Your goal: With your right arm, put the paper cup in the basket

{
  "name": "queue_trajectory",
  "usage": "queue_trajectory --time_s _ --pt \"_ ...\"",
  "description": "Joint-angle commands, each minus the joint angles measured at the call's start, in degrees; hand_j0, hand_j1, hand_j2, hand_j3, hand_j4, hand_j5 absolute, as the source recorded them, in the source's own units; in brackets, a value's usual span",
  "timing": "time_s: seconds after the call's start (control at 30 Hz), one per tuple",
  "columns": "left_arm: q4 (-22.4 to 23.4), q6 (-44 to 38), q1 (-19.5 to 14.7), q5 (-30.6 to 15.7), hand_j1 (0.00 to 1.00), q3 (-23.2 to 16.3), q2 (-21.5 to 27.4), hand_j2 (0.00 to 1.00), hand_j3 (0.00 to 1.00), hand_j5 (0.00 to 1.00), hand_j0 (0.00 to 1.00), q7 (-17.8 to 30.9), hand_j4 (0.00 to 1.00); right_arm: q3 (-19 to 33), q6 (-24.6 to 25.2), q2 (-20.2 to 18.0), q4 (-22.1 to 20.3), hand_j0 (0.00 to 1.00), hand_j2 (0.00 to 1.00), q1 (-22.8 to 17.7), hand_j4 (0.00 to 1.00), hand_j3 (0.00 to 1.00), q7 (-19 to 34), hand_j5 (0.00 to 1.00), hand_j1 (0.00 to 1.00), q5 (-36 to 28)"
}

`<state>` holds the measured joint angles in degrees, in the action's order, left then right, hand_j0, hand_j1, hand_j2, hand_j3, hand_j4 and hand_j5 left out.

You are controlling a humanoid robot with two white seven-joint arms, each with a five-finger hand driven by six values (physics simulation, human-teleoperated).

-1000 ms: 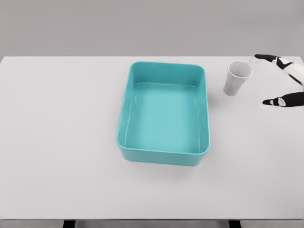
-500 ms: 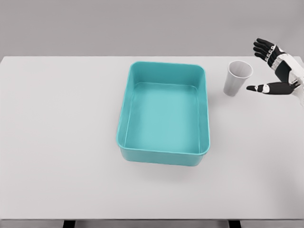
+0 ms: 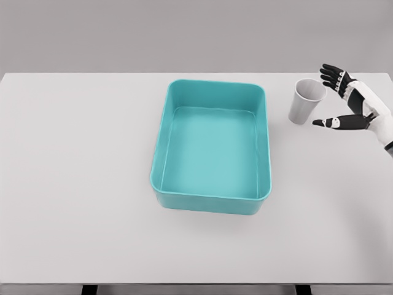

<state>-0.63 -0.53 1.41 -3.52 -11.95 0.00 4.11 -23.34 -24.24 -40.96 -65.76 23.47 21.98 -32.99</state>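
Observation:
A white paper cup (image 3: 306, 101) stands upright on the white table (image 3: 80, 184), just right of the teal basket (image 3: 212, 146). My right hand (image 3: 328, 98) hovers immediately right of the cup, open, with its black fingers (image 3: 331, 74) spread behind the rim and the thumb in front. It is close to the cup but holds nothing. The basket is a rectangular tub with rounded corners and nothing inside. My left arm is out of view.
The table's far edge runs behind the basket and the cup. Its front edge lies along the bottom of the picture. A plain grey wall stands behind.
My right hand has moved left towards the cup, from the picture's right edge to just beside it. The cup and the basket have stayed put.

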Motion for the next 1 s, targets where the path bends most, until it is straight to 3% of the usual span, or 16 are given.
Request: queue_trajectory --time_s 0.0,0.23,0.5,0.97 --pt "0.0 0.0 0.0 0.0 1.00 0.0 0.0 1.00 1.00 1.00 1.00 0.0 1.00 0.1 -0.8 -0.2 0.0 1.00 1.00 0.0 1.00 1.00 0.0 1.00 1.00 -0.2" --pt "0.0 0.0 0.0 0.0 1.00 0.0 0.0 1.00 1.00 1.00 1.00 0.0 1.00 0.2 -0.2 0.4 2.6 1.00 1.00 2.9 1.00 1.00 0.0 1.00 1.00 1.7" --pt "0.0 0.0 0.0 0.0 1.00 0.0 0.0 1.00 1.00 1.00 1.00 0.0 1.00 0.0 -0.1 4.8 14.5 1.00 1.00 8.4 1.00 1.00 0.3 1.00 1.00 8.9" --pt "0.0 0.0 0.0 0.0 1.00 0.0 0.0 1.00 1.00 1.00 1.00 0.0 1.00 0.0 -0.5 8.5 21.1 1.00 1.00 9.8 1.00 1.00 0.3 1.00 1.00 11.0"
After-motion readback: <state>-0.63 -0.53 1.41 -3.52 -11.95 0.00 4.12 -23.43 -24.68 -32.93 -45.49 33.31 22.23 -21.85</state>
